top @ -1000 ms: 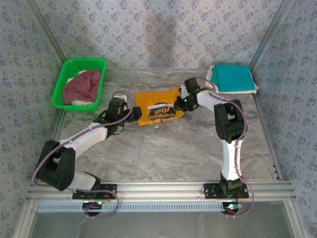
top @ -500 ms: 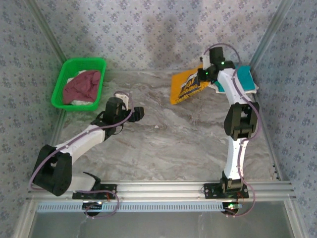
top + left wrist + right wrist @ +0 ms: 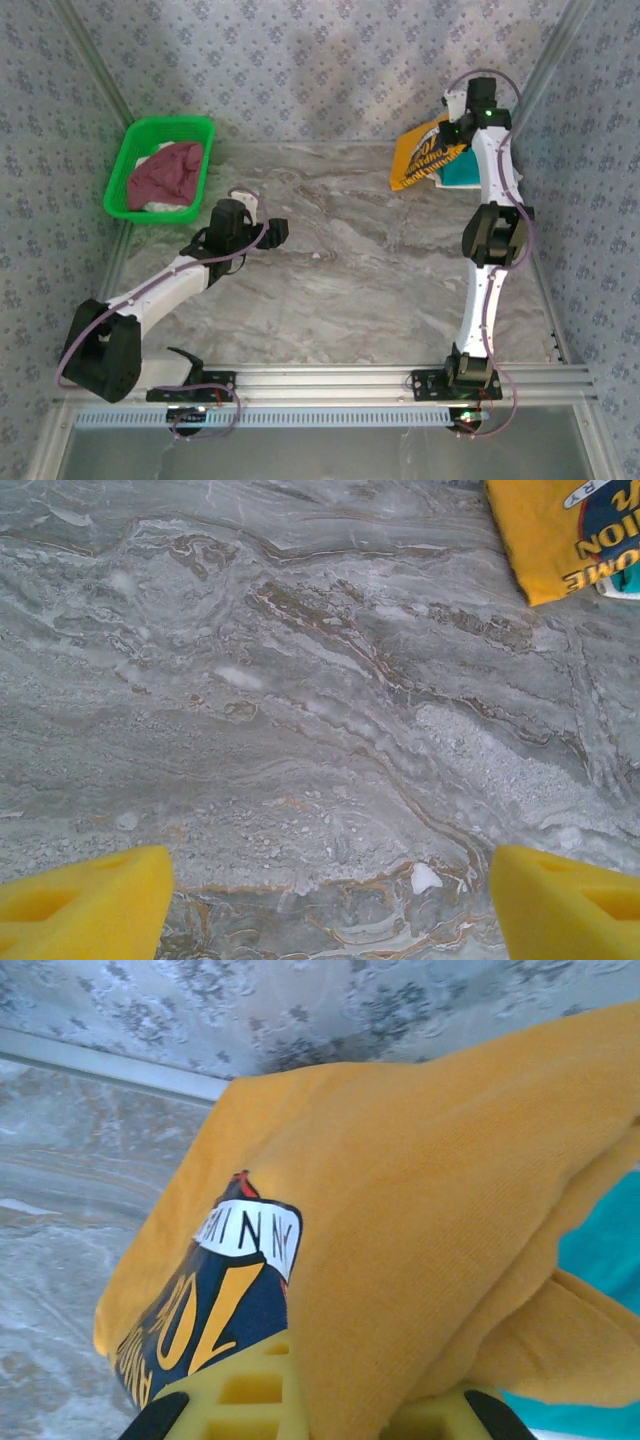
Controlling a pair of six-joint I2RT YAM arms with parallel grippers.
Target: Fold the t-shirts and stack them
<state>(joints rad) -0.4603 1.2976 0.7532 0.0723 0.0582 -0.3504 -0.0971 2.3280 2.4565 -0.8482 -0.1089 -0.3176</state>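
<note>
Jaws: right gripper (image 3: 320, 1408) clamps the orange tee (image 3: 424, 156); left gripper (image 3: 320, 900) gapes, empty.
Place: far right, apparently over the teal tee (image 3: 463, 173).
Technique: lower flat, align edges, then release.

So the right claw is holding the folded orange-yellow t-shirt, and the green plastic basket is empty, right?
Not empty: the top view shows crumpled maroon cloth in the green plastic basket. The right claw does hold the folded orange-yellow t-shirt.
</note>
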